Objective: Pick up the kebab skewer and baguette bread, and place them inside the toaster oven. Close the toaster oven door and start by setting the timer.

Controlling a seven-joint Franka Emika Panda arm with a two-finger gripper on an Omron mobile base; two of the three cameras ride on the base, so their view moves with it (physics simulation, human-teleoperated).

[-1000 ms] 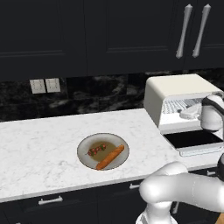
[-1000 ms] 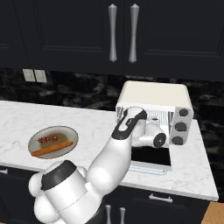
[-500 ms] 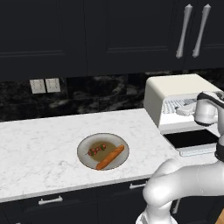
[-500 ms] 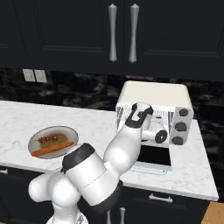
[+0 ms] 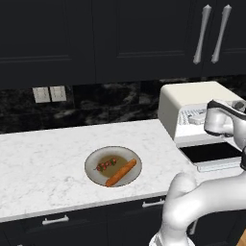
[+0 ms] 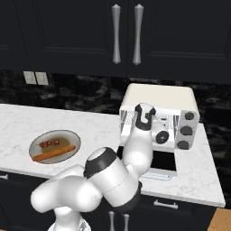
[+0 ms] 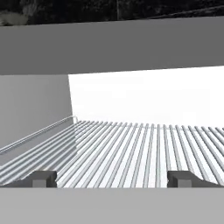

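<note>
Left base view: from behind the arm, looking forward and down; plate (image 5: 92,163) centre frame, toaster oven (image 5: 192,108) at right. Right base view: same counter (image 6: 103,128), oven centre-right. Hand view: close, facing the oven's wire rack (image 7: 131,153).

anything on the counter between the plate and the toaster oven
No, that stretch of white marble counter between the plate and the toaster oven is bare, seen in the left base view.

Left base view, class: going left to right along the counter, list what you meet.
Plate → skewer → baguette → toaster oven → open oven door.
</note>
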